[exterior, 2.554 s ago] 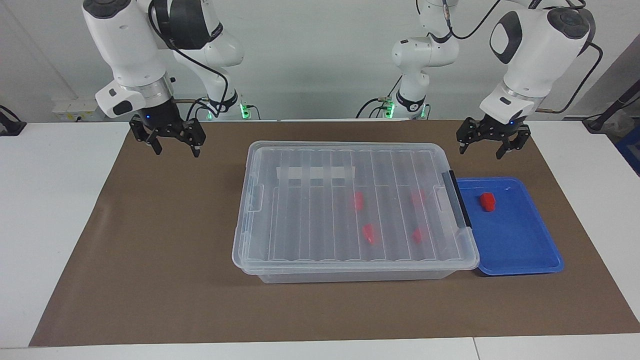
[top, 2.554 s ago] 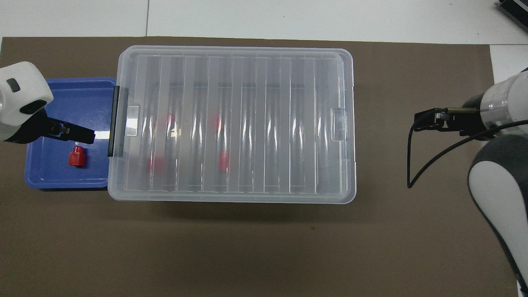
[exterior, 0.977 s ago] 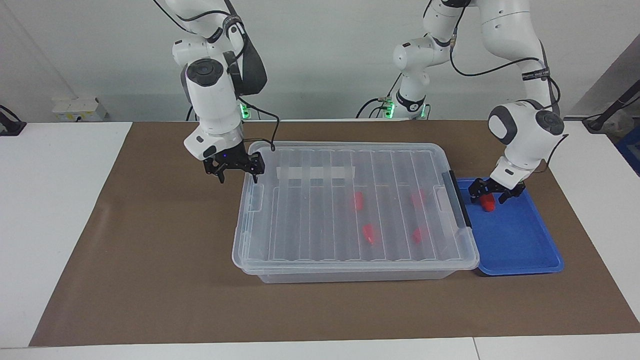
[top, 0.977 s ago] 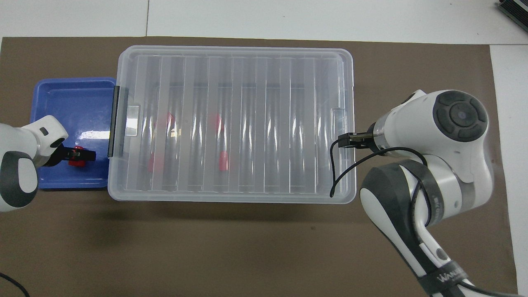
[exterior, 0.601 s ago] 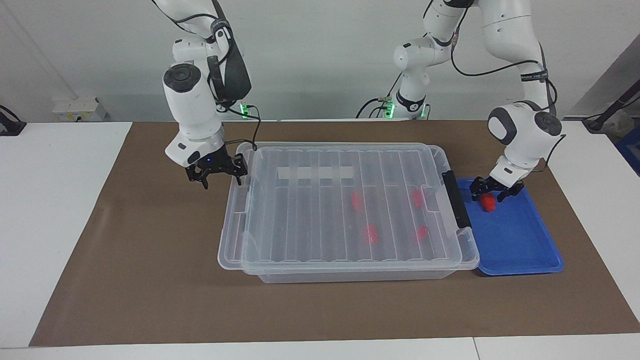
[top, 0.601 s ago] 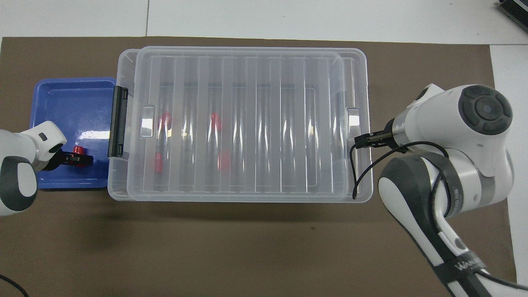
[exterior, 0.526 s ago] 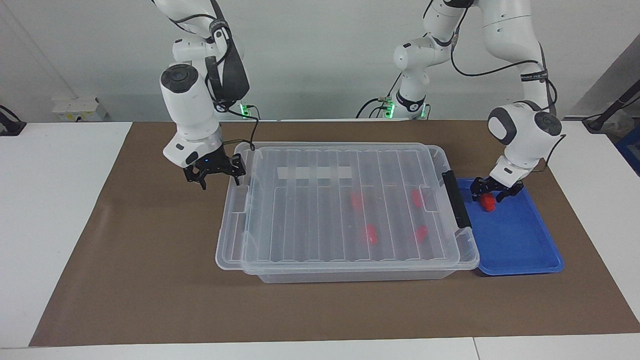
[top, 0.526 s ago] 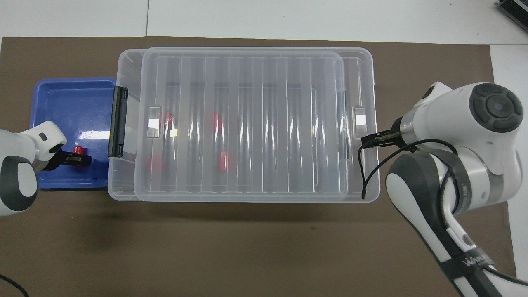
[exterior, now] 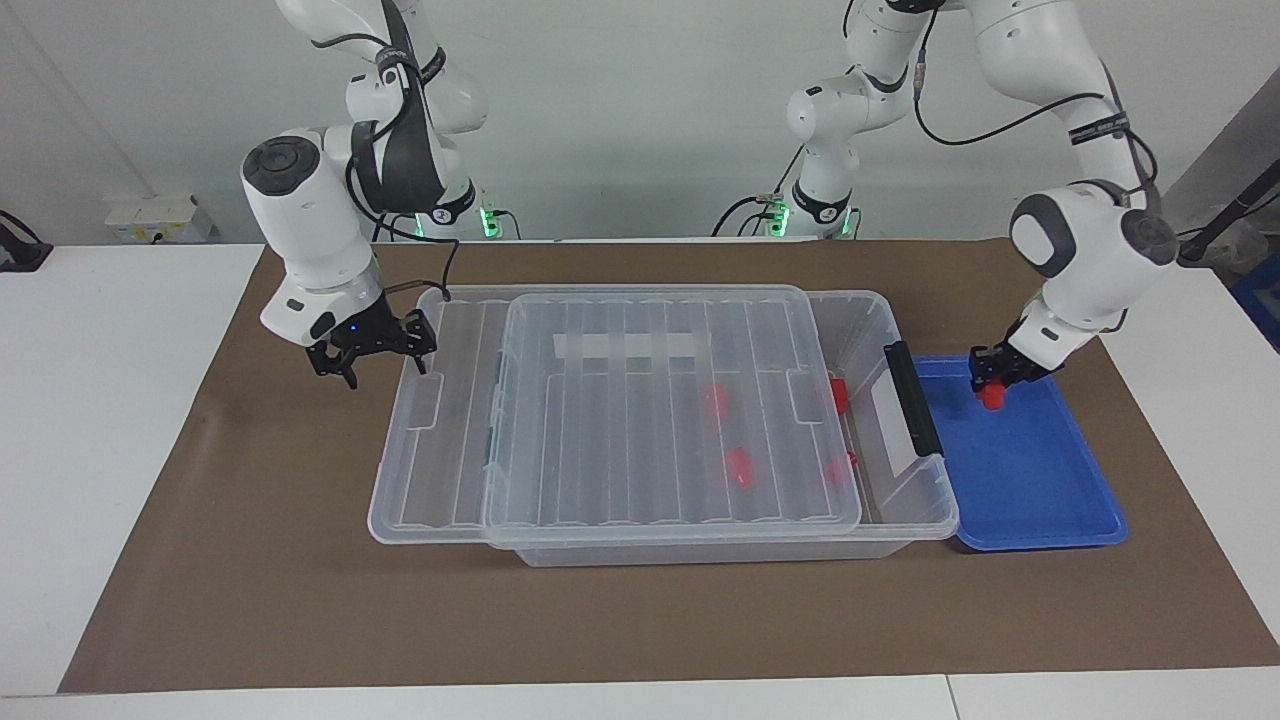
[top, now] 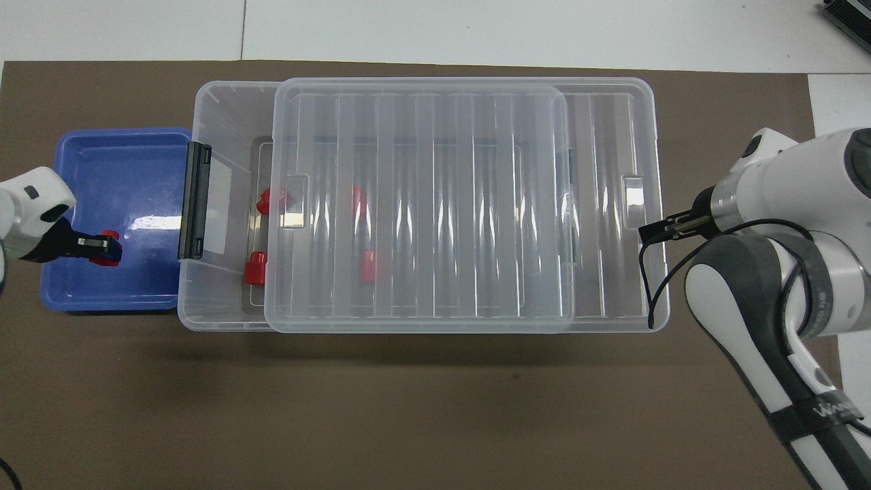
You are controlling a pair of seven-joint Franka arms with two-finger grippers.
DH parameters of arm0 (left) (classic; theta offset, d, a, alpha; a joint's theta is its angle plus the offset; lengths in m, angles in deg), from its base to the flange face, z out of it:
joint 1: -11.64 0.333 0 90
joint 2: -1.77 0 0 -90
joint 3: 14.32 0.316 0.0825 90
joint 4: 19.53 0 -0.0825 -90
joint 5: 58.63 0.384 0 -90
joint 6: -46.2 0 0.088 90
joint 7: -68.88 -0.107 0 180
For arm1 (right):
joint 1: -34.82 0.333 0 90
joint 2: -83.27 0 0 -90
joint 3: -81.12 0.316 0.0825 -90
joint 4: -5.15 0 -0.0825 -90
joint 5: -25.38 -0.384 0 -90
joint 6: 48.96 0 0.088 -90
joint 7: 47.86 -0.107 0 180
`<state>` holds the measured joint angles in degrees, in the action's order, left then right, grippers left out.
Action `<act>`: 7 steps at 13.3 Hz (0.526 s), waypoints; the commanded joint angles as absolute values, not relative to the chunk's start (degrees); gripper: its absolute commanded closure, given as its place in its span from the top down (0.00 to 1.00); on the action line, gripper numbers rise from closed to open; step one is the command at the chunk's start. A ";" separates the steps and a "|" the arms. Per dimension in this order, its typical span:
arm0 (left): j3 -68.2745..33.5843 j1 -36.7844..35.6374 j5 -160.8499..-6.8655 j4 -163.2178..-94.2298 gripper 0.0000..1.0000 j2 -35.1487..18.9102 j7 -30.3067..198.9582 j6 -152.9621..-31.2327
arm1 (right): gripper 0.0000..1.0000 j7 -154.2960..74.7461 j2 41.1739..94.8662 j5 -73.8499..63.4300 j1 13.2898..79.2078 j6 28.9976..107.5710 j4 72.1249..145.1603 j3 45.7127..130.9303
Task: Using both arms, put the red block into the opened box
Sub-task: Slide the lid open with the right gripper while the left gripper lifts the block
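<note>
Block (exterior: 991,397) sits pinched in the left jaws (exterior: 993,381) over the blue tray (exterior: 1040,490), the box (exterior: 900,440) gap lying just beside it toward the right arm's end, whose spread jaws (exterior: 372,352) hook the slid lid (exterior: 600,420).

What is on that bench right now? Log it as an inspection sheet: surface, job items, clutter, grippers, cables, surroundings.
Surface: brown mat on white table.
Job's things: box partly open, lid offset toward the right arm's end; four blocks inside; red block over blue tray.
Clutter: nothing seen.
Grippers: left gripper shut on red block; right gripper open at the lid's end.
Cables: black cable at right wrist.
Surroundings: white wall, socket strip.
</note>
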<state>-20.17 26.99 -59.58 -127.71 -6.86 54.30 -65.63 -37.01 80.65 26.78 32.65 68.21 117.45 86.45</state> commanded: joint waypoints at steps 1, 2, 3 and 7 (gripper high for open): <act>-20.56 25.27 -61.00 -111.76 0.00 -7.81 63.22 -46.84 | 0.97 -30.83 81.43 26.87 29.21 67.32 118.53 86.75; -20.56 23.79 -65.01 -109.46 0.00 -7.73 69.52 -44.18 | 0.97 -29.33 81.43 26.87 28.33 67.32 118.53 86.75; -20.64 21.77 -69.14 -108.74 0.00 -7.38 78.81 -43.98 | 0.97 -27.66 81.43 26.87 27.45 67.32 118.53 86.75; -20.91 9.04 -70.15 -109.78 0.00 -6.76 104.24 -52.37 | 0.97 -20.36 81.43 26.87 23.67 67.32 118.62 86.75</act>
<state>-21.62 14.62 -69.63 -109.79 -6.08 94.81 -47.90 -23.98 80.68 26.78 25.72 67.86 117.53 86.38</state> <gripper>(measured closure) 0.656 0.026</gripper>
